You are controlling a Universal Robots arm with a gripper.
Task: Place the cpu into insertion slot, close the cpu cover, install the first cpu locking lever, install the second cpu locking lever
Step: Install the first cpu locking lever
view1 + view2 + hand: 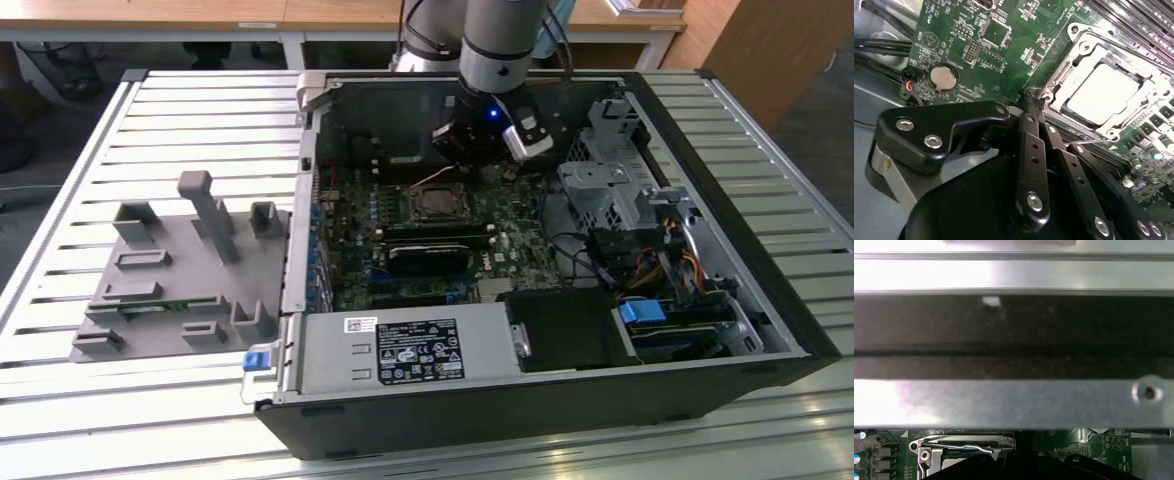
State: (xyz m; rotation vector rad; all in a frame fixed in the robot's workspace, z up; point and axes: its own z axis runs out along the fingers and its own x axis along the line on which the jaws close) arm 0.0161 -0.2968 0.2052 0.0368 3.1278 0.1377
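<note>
The cpu (1104,92) lies flat in the insertion slot (434,205), its silvery top showing through the window of the cpu cover (1080,50). The cover lies down over the chip. My gripper (1030,96) hangs inside the open computer case, its two black fingers (1029,135) pressed together. Their tips are at the corner of the socket's metal frame, beside the cover. One thin wire locking lever (1089,142) runs along the socket's edge close to the fingers. In the first wrist view a bent lever (961,445) lies over the socket frame. In the exterior view the gripper (467,168) is just behind the socket.
Black memory sticks (430,235) lie just in front of the socket. A metal drive cage (607,190) and cables fill the exterior view's right side. A coin battery (944,77) sits on the green board. A grey fixture (174,270) stands on the slatted table (80,400), outside the case.
</note>
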